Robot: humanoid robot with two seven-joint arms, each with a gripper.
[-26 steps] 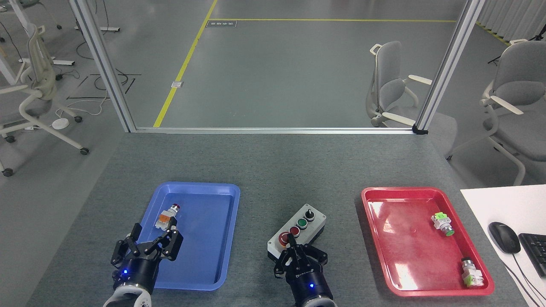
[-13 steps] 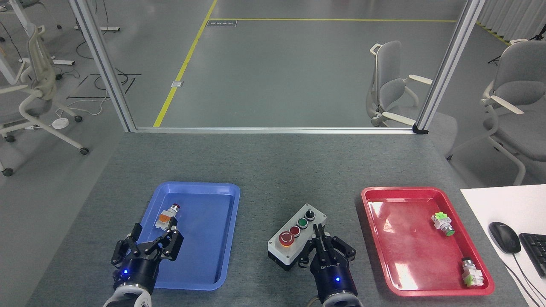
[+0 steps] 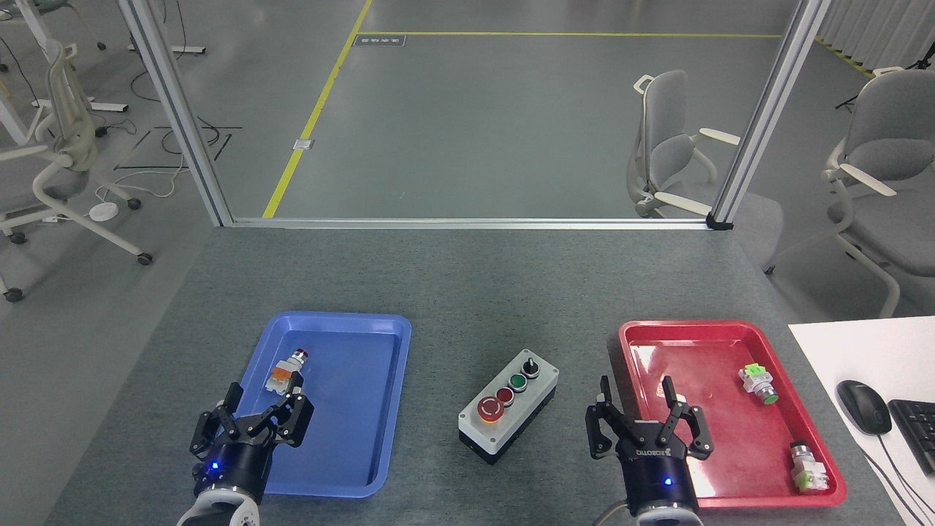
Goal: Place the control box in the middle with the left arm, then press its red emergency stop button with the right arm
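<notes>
Bright, even overhead light fills the scene, and shadows under objects are soft and short. White glare patches streak the red tray (image 3: 730, 475), mostly near its left edge, with fainter sheen on the blue tray (image 3: 365, 409). Focus is sharp throughout; the frame posts lean outward toward the picture's top corners.

Right claw (image 3: 643, 427) now off box (image 3: 509, 415)

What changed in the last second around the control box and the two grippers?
The right gripper left the red emergency stop button, swung right and opened; it now sits over the near-left edge of the red tray, clear of the control box. It holds nothing. The box, the left gripper at the blue tray and the loose push-button parts stayed put.
</notes>
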